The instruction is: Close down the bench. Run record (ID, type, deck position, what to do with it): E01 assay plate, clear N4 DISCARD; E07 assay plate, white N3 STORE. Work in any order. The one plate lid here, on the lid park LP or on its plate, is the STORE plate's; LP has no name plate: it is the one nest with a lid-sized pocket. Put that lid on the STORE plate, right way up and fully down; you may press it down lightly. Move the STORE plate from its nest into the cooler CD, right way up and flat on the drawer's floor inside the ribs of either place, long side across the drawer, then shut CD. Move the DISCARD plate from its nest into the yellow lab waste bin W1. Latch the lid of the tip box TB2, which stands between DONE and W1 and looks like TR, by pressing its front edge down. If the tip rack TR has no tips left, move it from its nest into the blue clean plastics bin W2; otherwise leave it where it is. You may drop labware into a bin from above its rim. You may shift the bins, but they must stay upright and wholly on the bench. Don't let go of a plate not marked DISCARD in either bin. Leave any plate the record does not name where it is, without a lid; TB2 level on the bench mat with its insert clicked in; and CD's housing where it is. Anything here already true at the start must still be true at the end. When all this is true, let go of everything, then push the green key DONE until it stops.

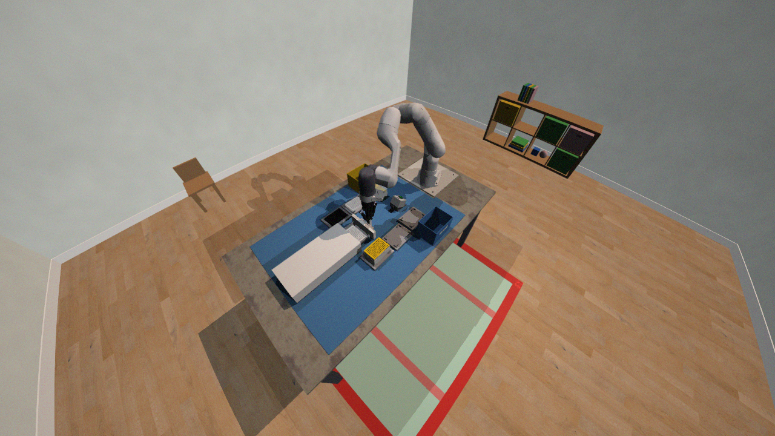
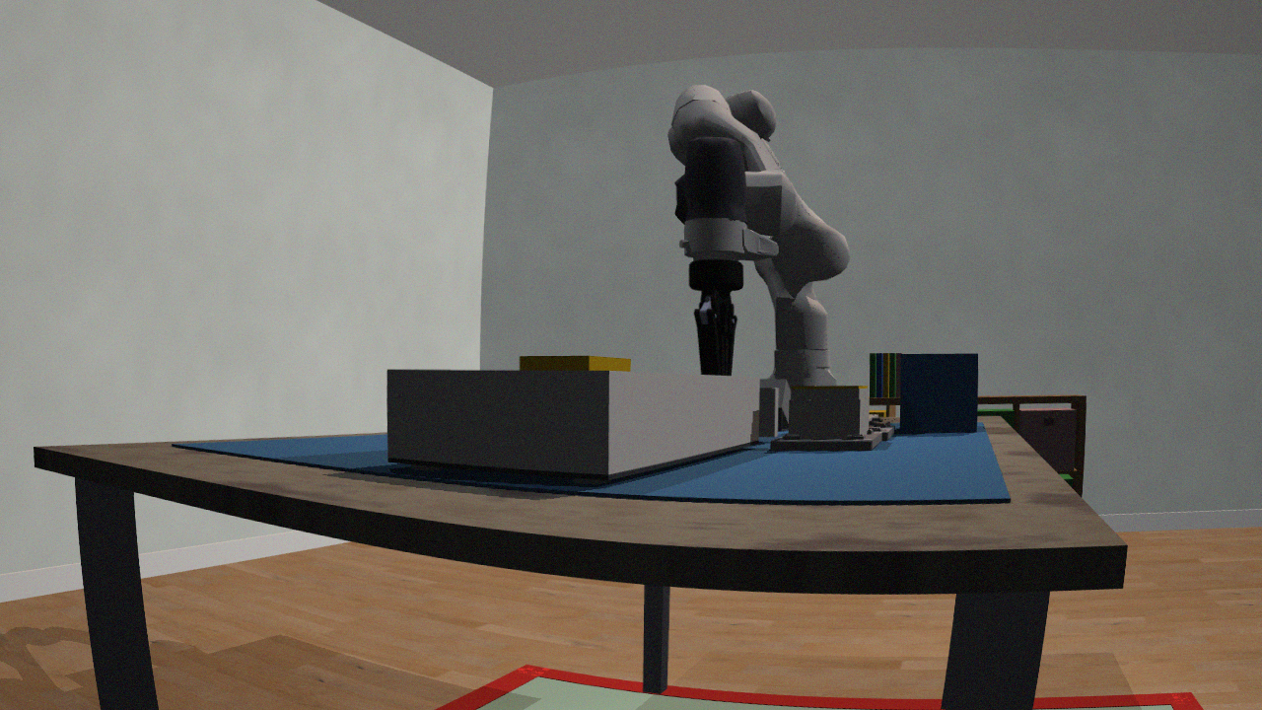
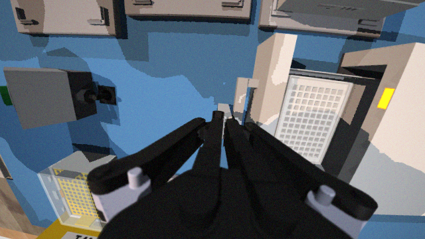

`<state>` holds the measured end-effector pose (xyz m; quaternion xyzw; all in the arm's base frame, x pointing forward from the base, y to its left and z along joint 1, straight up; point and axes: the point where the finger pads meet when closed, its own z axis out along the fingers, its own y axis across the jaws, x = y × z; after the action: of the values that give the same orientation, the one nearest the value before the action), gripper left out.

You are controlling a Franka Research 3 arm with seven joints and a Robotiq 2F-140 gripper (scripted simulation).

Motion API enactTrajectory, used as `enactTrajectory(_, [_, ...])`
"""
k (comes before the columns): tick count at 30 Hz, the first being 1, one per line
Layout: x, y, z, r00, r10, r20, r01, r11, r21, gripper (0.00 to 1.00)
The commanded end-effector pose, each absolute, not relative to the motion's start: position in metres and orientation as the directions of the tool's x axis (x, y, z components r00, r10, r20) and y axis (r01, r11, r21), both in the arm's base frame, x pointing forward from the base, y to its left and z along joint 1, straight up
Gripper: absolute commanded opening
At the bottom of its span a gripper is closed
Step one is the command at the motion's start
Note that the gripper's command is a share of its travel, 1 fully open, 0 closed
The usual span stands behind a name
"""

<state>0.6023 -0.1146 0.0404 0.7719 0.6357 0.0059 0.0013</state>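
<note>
My gripper (image 1: 369,218) (image 2: 716,360) (image 3: 222,111) is shut and empty. It hangs low over the blue mat, its tips just in front of the small handle (image 3: 240,93) on the front panel (image 3: 275,76) of the cooler drawer. The drawer stands open. The white well plate (image 3: 312,116) (image 1: 358,234) lies flat inside it. The cooler housing (image 1: 319,260) (image 2: 564,414) (image 3: 398,113) lies beyond the drawer. The DONE key box (image 3: 40,96) (image 1: 398,201) stands to the left in the wrist view. A tip box (image 3: 71,194) with a yellow insert stands at the lower left there.
The tip rack with yellow tips (image 1: 376,250) stands beside the cooler. The blue bin (image 1: 435,223) (image 2: 938,392) is at the mat's right edge and the yellow bin (image 1: 356,174) (image 2: 573,363) is behind the arm. Grey nests (image 3: 66,16) (image 3: 187,8) (image 1: 410,218) lie in a row.
</note>
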Motion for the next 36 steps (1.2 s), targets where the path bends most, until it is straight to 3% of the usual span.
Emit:
enactTrajectory(1, [0.604, -0.116, 0.040, 0.189, 0.982, 0.005, 0.982, -0.189, 0.007, 0.00])
enactTrajectory(36, [0.643, -0.123, 0.040, 0.189, 0.982, 0.005, 0.982, -0.189, 0.007, 0.00])
